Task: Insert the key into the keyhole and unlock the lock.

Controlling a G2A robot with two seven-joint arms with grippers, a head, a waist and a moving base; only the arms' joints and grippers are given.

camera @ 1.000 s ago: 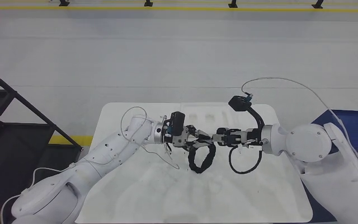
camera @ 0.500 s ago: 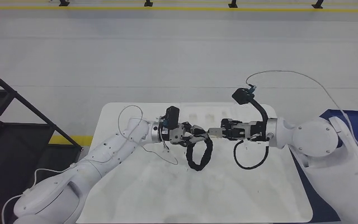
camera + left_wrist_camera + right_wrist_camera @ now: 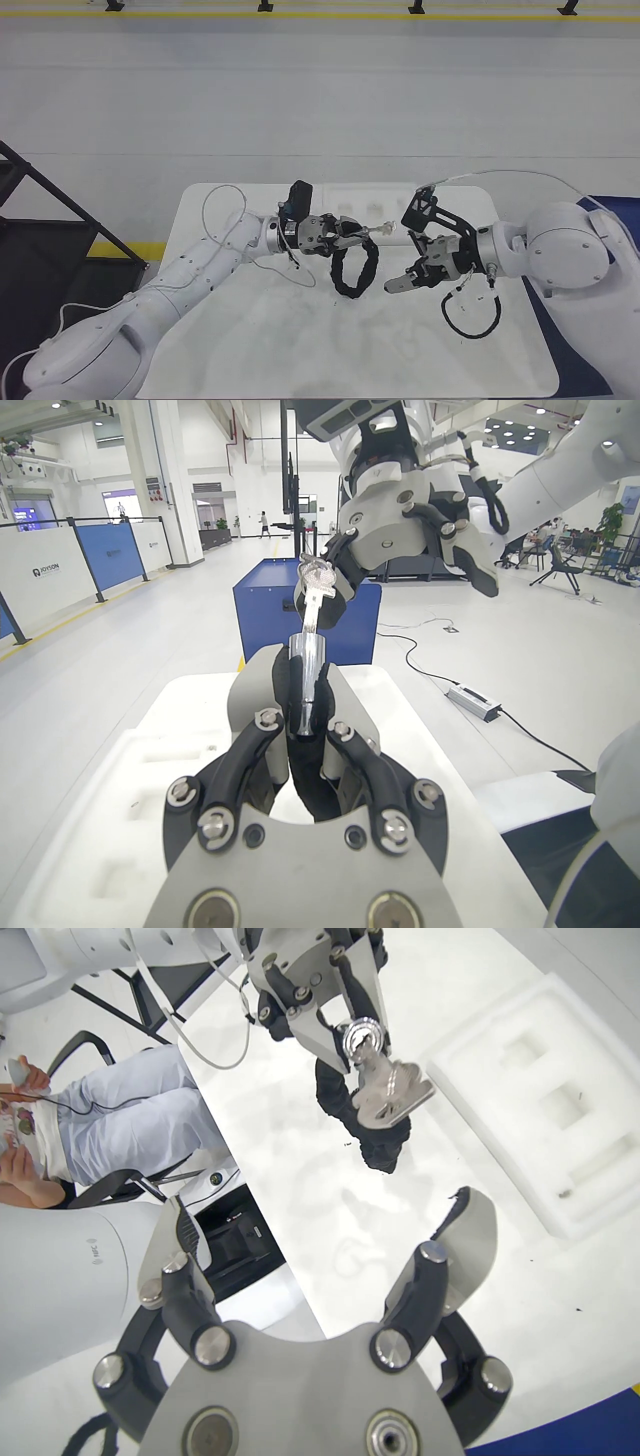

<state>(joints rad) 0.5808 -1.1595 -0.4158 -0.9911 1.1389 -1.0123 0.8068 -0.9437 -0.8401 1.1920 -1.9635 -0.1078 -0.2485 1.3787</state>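
My left gripper [image 3: 342, 238] is shut on the chrome cylinder of the lock [image 3: 306, 680], held above the table. The lock's black cable loop [image 3: 352, 272] hangs below it. The silver key [image 3: 315, 585] sits in the keyhole, its bow sticking out toward the right arm, with a second key hanging from its ring [image 3: 390, 1090]. My right gripper [image 3: 400, 283] stands open and holds nothing, off to the near right of the key and apart from it. In the right wrist view the right gripper [image 3: 322, 1210] faces the lock's end [image 3: 362, 1035] and the left gripper [image 3: 360, 1045].
A white foam tray [image 3: 370, 205] with rectangular recesses lies at the table's far edge, behind the lock. The white table top [image 3: 300, 340] stretches out in front of both arms.
The right gripper has let go of the key, opened, and drawn back toward the near right. The key stays in the lock, which the left gripper still holds, slightly further back.
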